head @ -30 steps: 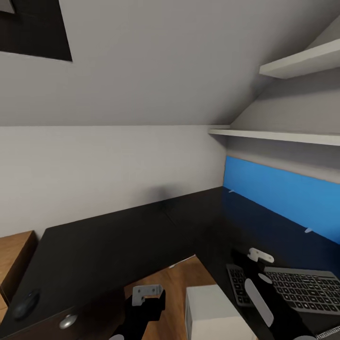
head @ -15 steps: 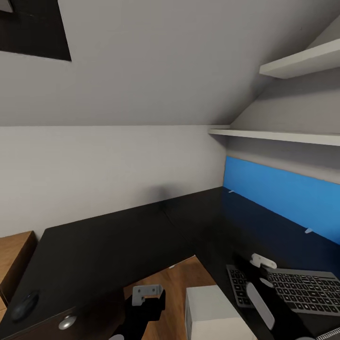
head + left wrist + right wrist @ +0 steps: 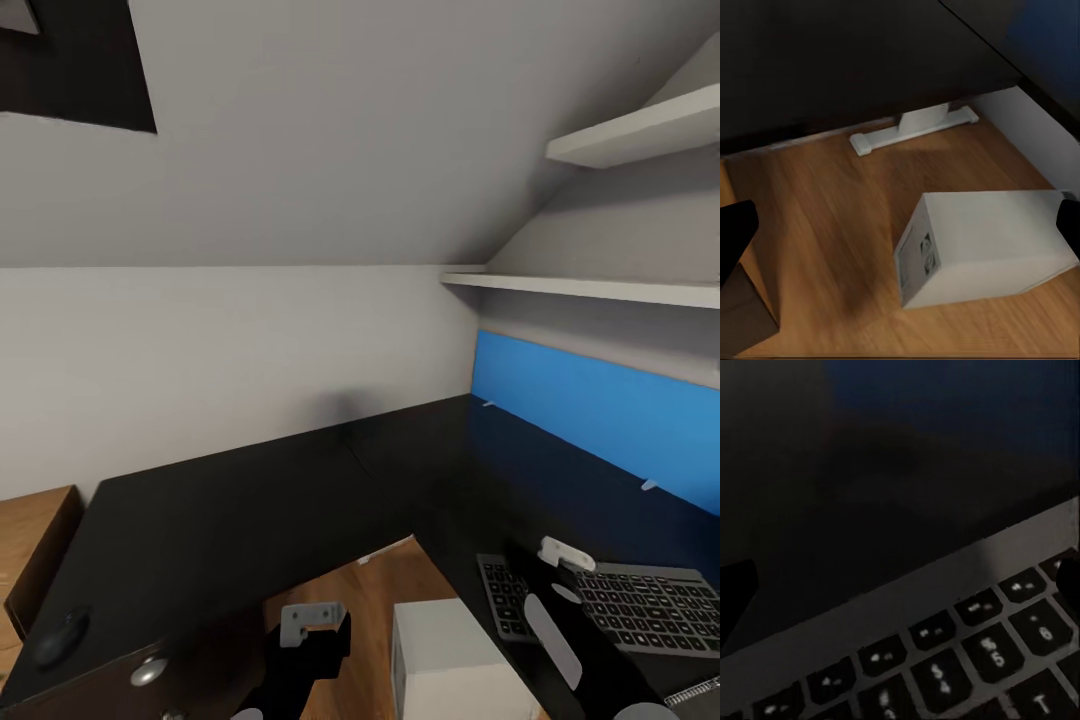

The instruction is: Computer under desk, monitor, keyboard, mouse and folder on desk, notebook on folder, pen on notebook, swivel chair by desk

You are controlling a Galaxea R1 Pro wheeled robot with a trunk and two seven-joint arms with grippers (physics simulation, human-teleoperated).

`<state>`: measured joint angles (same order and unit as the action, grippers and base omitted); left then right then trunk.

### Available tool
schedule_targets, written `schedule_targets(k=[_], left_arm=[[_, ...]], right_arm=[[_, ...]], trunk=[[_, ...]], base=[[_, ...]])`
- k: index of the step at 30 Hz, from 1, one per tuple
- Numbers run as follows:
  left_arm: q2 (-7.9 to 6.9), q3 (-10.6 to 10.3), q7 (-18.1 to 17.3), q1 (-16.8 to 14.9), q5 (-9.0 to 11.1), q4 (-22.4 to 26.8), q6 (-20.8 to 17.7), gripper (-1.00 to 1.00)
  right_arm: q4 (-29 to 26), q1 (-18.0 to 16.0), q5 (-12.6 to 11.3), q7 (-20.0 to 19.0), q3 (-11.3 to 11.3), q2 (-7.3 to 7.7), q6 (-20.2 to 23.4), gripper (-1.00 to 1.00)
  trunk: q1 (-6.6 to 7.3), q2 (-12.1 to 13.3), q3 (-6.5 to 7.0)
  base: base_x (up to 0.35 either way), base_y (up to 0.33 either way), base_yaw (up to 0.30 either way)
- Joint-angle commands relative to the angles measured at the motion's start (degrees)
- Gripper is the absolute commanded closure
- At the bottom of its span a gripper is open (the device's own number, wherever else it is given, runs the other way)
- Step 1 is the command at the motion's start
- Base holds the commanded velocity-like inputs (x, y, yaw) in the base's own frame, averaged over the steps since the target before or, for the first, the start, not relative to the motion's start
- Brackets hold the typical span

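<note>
Grey walls and a sloped ceiling close in the corner where the desk (image 3: 250, 510) stands, its glossy black L-shaped surface running under two white wall shelves (image 3: 600, 288) and along a blue back panel (image 3: 590, 410).

In the head view the right gripper (image 3: 560, 560) hovers just above the near end of the keyboard (image 3: 640, 605), which lies flat on the right wing of the surface, just in front of the panel. From the right wrist view, the keyboard's silver frame and dark keys (image 3: 967, 652) lie directly beneath the fingers, with bare black surface beyond them. Dark fingertips (image 3: 735, 592) sit at opposite edges of that view with a wide gap between them, so they are spread and hold nothing.

The left gripper (image 3: 312, 625) hangs low in the gap between the two wings, over the wooden floor (image 3: 825, 225). Its fingers (image 3: 733, 232) are likewise spread wide and empty. Below and ahead of them the computer (image 3: 982, 244) lies on the floor, a pale box just beside the right wing's edge; a white desk foot (image 3: 915, 127) rests farther beyond it.

Well off to the left of the left fingers, a small dark mouse (image 3: 62, 635) rests near the front edge of the surface, above a drawer with a round silver knob (image 3: 148, 670).
</note>
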<state>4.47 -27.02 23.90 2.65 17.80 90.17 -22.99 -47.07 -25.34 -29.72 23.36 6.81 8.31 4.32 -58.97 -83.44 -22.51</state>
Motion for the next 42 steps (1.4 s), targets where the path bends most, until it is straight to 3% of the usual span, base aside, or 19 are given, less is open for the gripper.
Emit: schedule_targets(k=[1, 6, 7, 21, 24, 36, 42], left_arm=[[0.01, -0.05, 0.45, -0.02, 0.57, 0.09, -0.13, -1.0], [0.01, -0.05, 0.45, -0.02, 0.57, 0.09, -0.12, -1.0], [0.01, -0.05, 0.45, -0.02, 0.57, 0.09, -0.19, -1.0], [0.01, -0.05, 0.45, -0.02, 0.57, 0.01, -0.21, -1.0], [0.01, -0.05, 0.45, -0.02, 0.57, 0.01, -0.21, -1.0], [0.01, -0.05, 0.47, -0.02, 0.66, 0.04, -0.13, -1.0], [0.01, -0.05, 0.46, -0.02, 0.72, 0.18, -0.12, -1.0]], right_arm=[[-0.15, -0.07, -0.25, 0.55, 0.31, 0.12, 0.64, -1.0], [-0.73, -0.14, -0.25, 0.8, 0.31, 0.2, 6.12, -1.0], [-2.42, -0.15, -0.22, 2.29, 0.31, 0.21, 9.4, -1.0], [-2.57, -0.15, -0.05, 2.92, 0.56, 0.13, 10.93, -1.0], [-2.55, -0.17, -0.07, 2.87, 0.57, 0.12, 13.29, -1.0], [-2.54, -0.22, 0.06, 2.83, 0.57, 0.21, 15.59, -1.0], [-2.51, -0.24, 1.67, 2.73, 0.63, 0.13, 16.23, -1.0]], trunk=[[0.02, -0.04, -0.06], [0.02, -0.04, -0.06], [0.02, -0.04, -0.06], [0.02, -0.04, -0.06], [0.02, -0.04, -0.06], [0.02, -0.04, -0.06], [0.02, -0.04, -0.06]], base=[[-0.265, 0.0, 0.0], [-0.277, 0.0, 0.0], [-0.299, 0.0, 0.0], [-0.19, 0.0, 0.0], [-0.222, 0.0, 0.0], [-0.129, 0.0, 0.0], [-0.05, 0.0, 0.0]])
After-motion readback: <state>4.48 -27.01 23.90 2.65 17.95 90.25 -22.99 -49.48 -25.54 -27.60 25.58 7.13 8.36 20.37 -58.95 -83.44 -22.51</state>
